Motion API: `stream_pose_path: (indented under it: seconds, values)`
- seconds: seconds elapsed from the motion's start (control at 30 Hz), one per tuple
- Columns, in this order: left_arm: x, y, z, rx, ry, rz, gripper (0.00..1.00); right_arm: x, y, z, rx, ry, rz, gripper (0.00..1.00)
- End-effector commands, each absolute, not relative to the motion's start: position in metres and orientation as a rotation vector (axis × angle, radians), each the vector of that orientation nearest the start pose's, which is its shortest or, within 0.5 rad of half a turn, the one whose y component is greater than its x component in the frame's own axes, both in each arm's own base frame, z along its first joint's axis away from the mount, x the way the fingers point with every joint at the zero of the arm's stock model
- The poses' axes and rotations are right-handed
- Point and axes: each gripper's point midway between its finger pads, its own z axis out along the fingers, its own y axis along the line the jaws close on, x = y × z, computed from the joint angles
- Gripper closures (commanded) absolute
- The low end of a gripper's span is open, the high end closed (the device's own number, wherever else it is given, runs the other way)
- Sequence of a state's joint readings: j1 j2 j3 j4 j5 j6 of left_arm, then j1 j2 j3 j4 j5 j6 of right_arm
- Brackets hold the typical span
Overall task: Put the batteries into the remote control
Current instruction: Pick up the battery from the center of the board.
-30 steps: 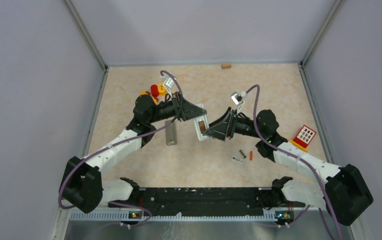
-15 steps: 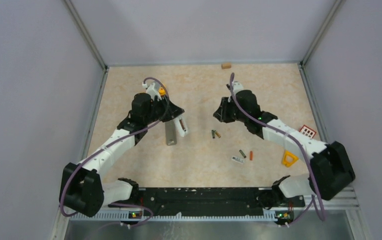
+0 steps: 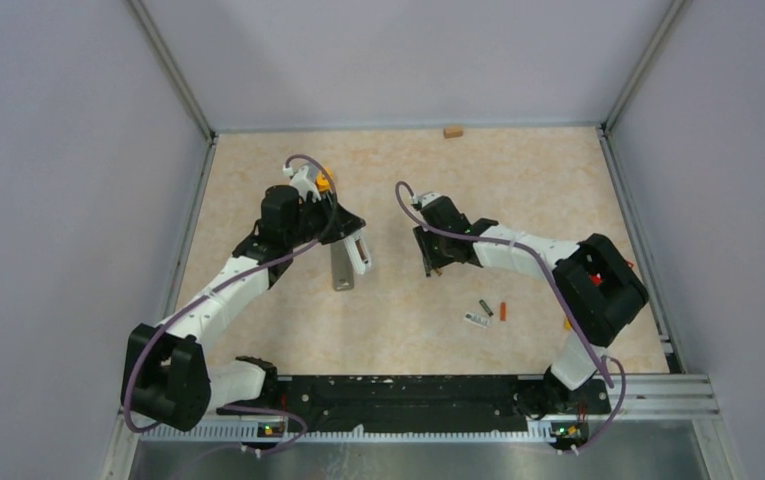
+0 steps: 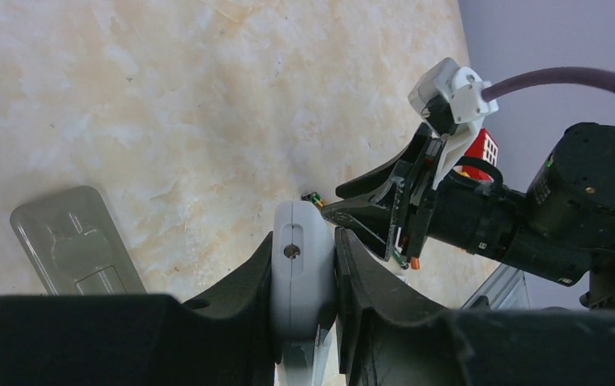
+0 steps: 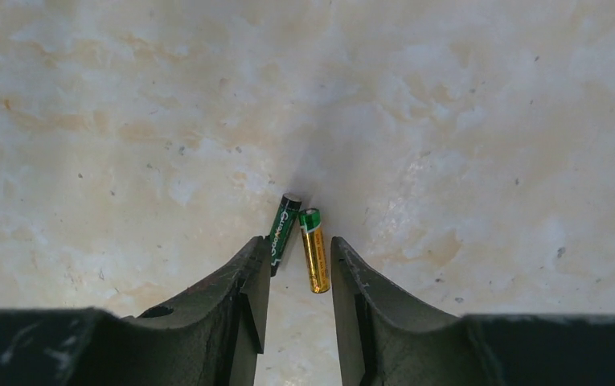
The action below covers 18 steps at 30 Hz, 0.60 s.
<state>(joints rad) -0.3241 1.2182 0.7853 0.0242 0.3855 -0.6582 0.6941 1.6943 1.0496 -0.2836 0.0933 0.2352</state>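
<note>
My left gripper (image 3: 357,223) (image 4: 304,245) is shut on the white remote control (image 3: 361,246) (image 4: 302,265), holding it edge-on above the table. A grey object (image 3: 342,269) (image 4: 75,248) lies flat beside it. Two batteries lie side by side on the table: a dark green-black one (image 5: 284,224) and a gold one with a green end (image 5: 313,251). My right gripper (image 3: 435,263) (image 5: 299,246) hangs open just over them, and the gold one's near end lies between the fingertips. Two more batteries (image 3: 485,307) (image 3: 503,311) lie further right.
A small white-grey piece (image 3: 475,320) lies by the right-hand batteries. A tan wooden block (image 3: 452,131) sits at the far edge. An orange toy (image 3: 325,181) shows behind my left wrist. Grey walls close in the table on three sides.
The grippers, close together a second ago, have drawn apart. Two batteries now lie on the table, and my right gripper has swung left and down over them. The left holds the remote lower.
</note>
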Motion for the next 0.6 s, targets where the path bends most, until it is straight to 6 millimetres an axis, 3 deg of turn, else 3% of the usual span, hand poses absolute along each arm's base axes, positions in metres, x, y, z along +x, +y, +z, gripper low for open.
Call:
stream_pose_path:
  seconds: [0.0,0.27,0.57]
  values:
    - [0.328,-0.206,0.208,-0.042,2.038,-1.036,1.00,0.320,0.258,0.058,-0.573,2.430,0.214,0.67]
    - [0.327,-0.205,0.205,-0.046,2.040,-1.053,1.00,0.316,0.259,0.049,-0.610,2.444,0.168,0.76]
    - [0.327,-0.203,0.206,-0.055,2.034,-1.063,1.00,0.314,0.261,0.036,-0.620,2.471,0.177,0.75]
